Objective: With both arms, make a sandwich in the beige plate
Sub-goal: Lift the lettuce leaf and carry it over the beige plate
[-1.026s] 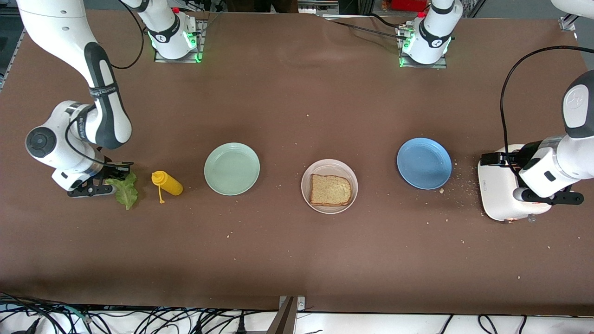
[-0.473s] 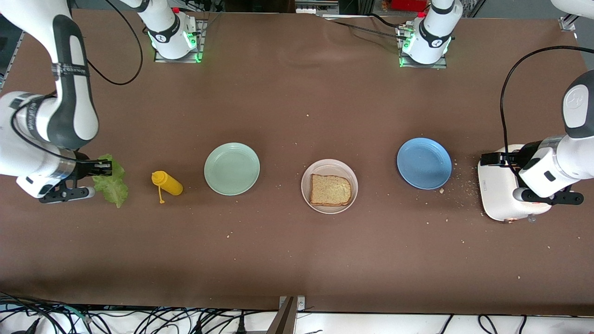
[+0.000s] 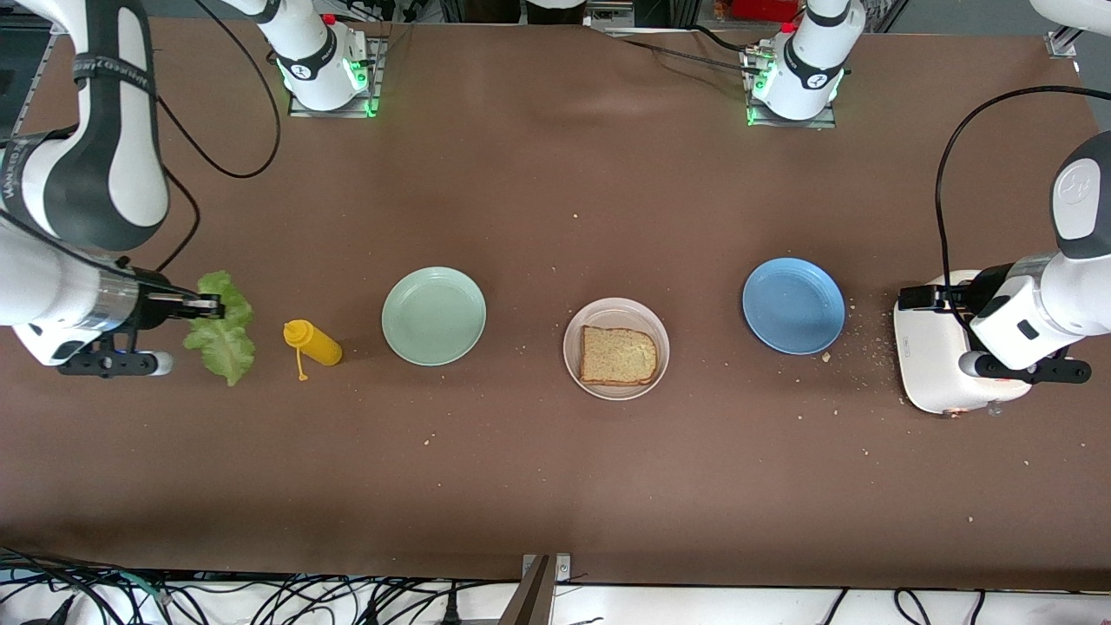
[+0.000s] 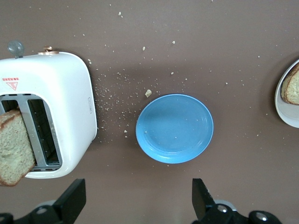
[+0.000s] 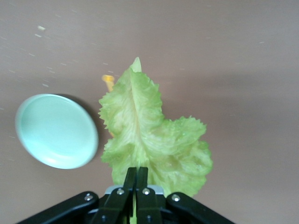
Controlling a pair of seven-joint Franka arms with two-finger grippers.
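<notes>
The beige plate (image 3: 616, 348) sits mid-table with one bread slice (image 3: 618, 356) on it; its rim shows in the left wrist view (image 4: 286, 105). My right gripper (image 3: 211, 306) is shut on the ruffled green lettuce leaf (image 3: 224, 326) and holds it in the air over the table at the right arm's end, beside the yellow bottle; in the right wrist view the leaf (image 5: 152, 140) hangs from the gripper (image 5: 136, 173). A second bread slice (image 4: 13, 147) stands in the white toaster (image 4: 51, 112). My left gripper (image 4: 138, 198) is open and empty, over the toaster (image 3: 937, 347).
A yellow squeeze bottle (image 3: 314, 343) lies beside the lettuce. A mint-green plate (image 3: 434, 315) and a blue plate (image 3: 793, 305) flank the beige plate. Crumbs are scattered near the toaster.
My right gripper has lifted the lettuce leaf off the table and drawn toward the right arm's end. The left arm has not moved.
</notes>
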